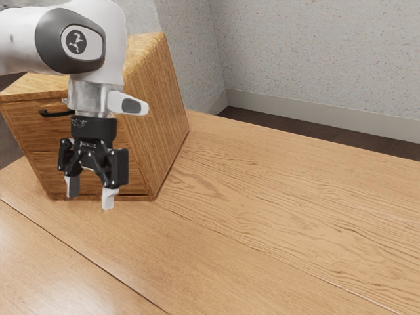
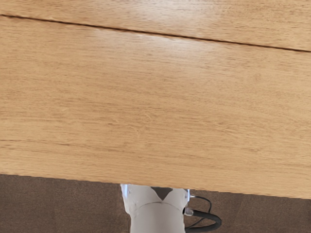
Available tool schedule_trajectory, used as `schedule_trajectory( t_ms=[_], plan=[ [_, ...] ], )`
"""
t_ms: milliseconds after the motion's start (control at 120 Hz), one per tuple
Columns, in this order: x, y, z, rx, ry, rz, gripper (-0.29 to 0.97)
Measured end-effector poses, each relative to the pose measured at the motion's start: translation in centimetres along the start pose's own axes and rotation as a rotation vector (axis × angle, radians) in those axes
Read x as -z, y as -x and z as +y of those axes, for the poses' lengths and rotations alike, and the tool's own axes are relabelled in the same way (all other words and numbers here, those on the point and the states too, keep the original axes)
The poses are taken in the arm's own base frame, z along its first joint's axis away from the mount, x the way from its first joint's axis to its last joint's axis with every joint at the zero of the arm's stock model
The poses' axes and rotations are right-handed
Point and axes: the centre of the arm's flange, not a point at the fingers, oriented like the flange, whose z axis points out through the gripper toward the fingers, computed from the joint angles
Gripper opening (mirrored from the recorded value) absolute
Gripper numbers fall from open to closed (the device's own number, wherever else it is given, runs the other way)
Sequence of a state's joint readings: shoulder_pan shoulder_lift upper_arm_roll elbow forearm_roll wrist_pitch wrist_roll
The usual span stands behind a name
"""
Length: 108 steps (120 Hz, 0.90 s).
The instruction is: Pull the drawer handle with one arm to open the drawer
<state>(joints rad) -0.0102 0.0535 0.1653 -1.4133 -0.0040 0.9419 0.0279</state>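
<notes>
One handle: thin black curved drawer handle [image 1: 56,112], high on the light wooden cabinet [image 1: 154,98], exterior view's far left; drawer looks closed.
Gripper: black two-finger gripper [image 1: 90,195] hangs lower, near the cabinet front, fingers spread, empty.
Why: probably parted to straddle the handle.

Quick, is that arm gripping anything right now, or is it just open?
End effector: open, holding nothing, fingers pointing down in front of the wooden cabinet, not on the black drawer handle.
</notes>
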Motion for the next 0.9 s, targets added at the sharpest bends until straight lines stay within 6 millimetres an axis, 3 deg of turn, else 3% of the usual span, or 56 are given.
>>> schedule_trajectory(
  t_ms=[92, 167, 200, 258, 308, 342, 408, 483, 550, 617, 675, 800, 900],
  plan=[
    [0.9, -1.8, -5.2, 0.08, 0.038, 0.161, 0.68],
    [2.0, -2.2, -7.1, 0.106, 0.042, 0.263, 0.68],
    [4.1, -0.4, -7.0, 0.102, 0.036, 0.346, 0.68],
    [7.8, 5.1, -5.8, 0.073, 0.032, 0.502, 0.68],
    [8.9, 6.6, -4.2, 0.038, 0.011, 0.557, 0.68],
    [9.3, 7.0, -4.3, 0.031, 0.0, 0.579, 0.68],
    [9.9, 7.3, -8.0, 0.041, -0.023, 0.65, 0.68],
    [9.5, 5.9, -11.6, -0.015, -0.084, 0.731, 0.68],
    [9.8, 6.5, -14.9, -0.046, -0.156, 0.796, 0.68],
    [10.5, 7.8, -16.6, -0.097, -0.222, 0.849, 0.68],
    [8.8, 8.2, -17.2, -0.164, -0.26, 0.856, 0.68],
    [0.6, 8.9, -19.5, -0.247, -0.346, 0.829, 0.68],
    [-1.0, 10.2, -18.5, -0.318, -0.467, 0.863, 0.68]
  ],
)
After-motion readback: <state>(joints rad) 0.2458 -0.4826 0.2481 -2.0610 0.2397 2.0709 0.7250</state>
